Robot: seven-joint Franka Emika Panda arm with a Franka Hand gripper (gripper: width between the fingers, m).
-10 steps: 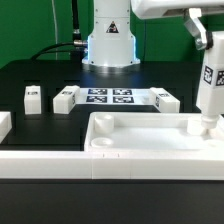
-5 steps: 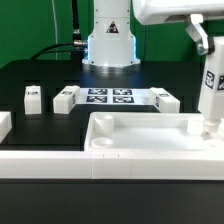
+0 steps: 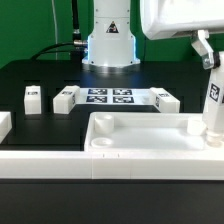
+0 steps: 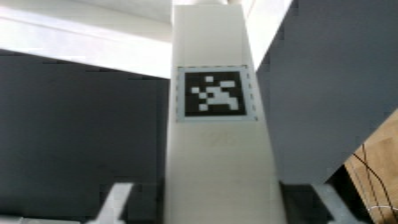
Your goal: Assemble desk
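Observation:
The white tray-like desk tabletop point(image 3: 140, 140) lies at the front of the exterior view. My gripper point(image 3: 204, 47) is shut on a white square leg point(image 3: 213, 100) and holds it upright, its lower end at the tabletop's corner at the exterior view's right. In the wrist view the leg point(image 4: 217, 110) fills the middle and shows a black-and-white tag, and my gripper point(image 4: 214, 214) clamps it from both sides. Three more legs lie on the black table: two at the left point(image 3: 32, 97) point(image 3: 65, 99) and one at the right point(image 3: 165, 99).
The marker board point(image 3: 108, 97) lies flat between the loose legs, in front of the robot base point(image 3: 108, 45). A long white rail point(image 3: 50, 163) runs along the front edge. Another white piece point(image 3: 4, 122) sits at the far left edge.
The held leg has shifted a little toward the exterior view's right and slightly down. The arm's white body now fills more of the upper right corner.

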